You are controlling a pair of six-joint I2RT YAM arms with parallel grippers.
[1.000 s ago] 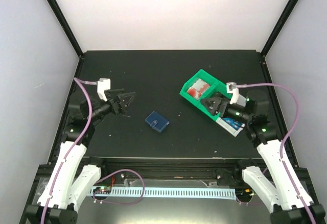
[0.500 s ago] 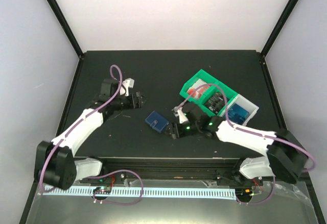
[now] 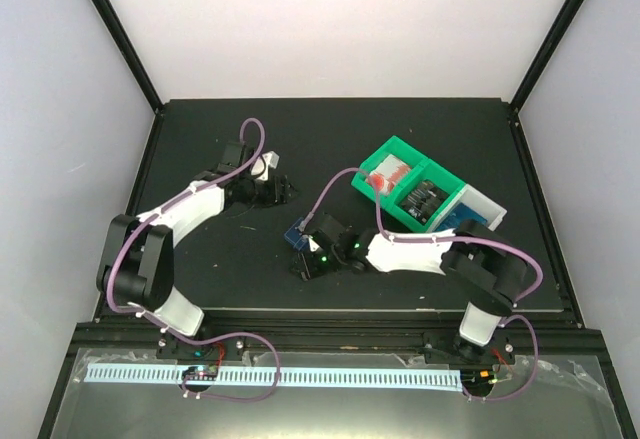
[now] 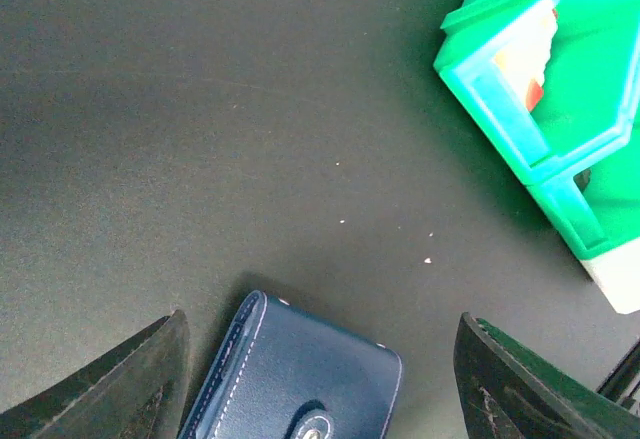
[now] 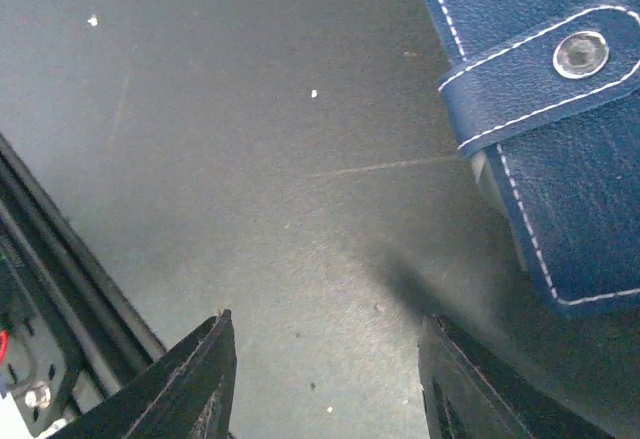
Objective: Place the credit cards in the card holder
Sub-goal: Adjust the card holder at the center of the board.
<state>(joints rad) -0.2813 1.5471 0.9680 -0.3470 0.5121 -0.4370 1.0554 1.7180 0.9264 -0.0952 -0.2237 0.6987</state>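
Note:
The card holder is a dark navy case, folded shut with its snap tab fastened, and it lies flat on the black table. My left gripper is open just behind it, with the case's far edge showing between the two fingers. My right gripper is open over bare table, with the card holder up and to the right of its fingers. In the top view the right gripper covers part of the card holder. A blue patch, perhaps the credit cards, shows in the bin's pale end compartment.
A green compartment bin stands at the right rear. Its far left cell holds something red and white. The table's front rail runs close to the right gripper's left side. The right arm stretches across the table front.
Both arms have swung inward from the table's sides to the card holder. The right arm has left the bin and crossed to the holder's near side.

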